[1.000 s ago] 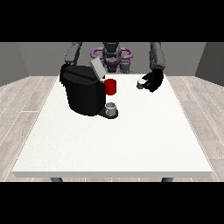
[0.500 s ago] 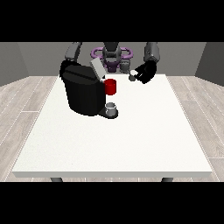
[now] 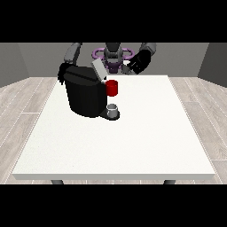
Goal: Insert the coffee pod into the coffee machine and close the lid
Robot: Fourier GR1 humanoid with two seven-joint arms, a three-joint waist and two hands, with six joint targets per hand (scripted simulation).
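Looks like a bare test room or lab w/ a home-ish feel: plain grey walls (image 3: 26, 62), pale wood-plank floor (image 3: 20, 102), one big white table (image 3: 133, 142). Only kitchen-type items are a black coffee machine (image 3: 84, 95), a small grey cup and a red mug on the table.

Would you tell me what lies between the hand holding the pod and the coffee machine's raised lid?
In the front view, nothing lies between the hand at the view's right, which holds the coffee pod, and the raised lid of the coffee machine; only the robot's torso shows behind.
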